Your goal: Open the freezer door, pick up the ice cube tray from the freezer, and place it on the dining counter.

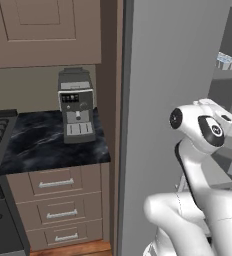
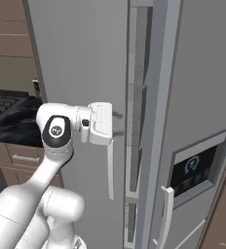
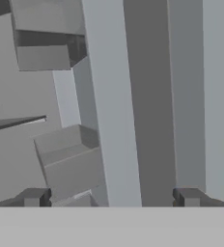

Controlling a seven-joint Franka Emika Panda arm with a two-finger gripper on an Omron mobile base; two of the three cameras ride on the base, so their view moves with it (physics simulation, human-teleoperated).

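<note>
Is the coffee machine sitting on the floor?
No, the coffee machine stands on the black marble worktop above the drawers.

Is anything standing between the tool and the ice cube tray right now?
Probably yes. The freezer door is only partly open, and a grey door edge stands right ahead of the open tool. The tray sits high inside, beyond that gap.

White glossy arm point(image 1: 198, 200), rounded bulky links, black round joint caps with small white logo marks. Boxy white hand point(image 2: 100, 123) with ribbed side. Gripper point(image 3: 111, 198): two small dark grey square fingertips.
</note>
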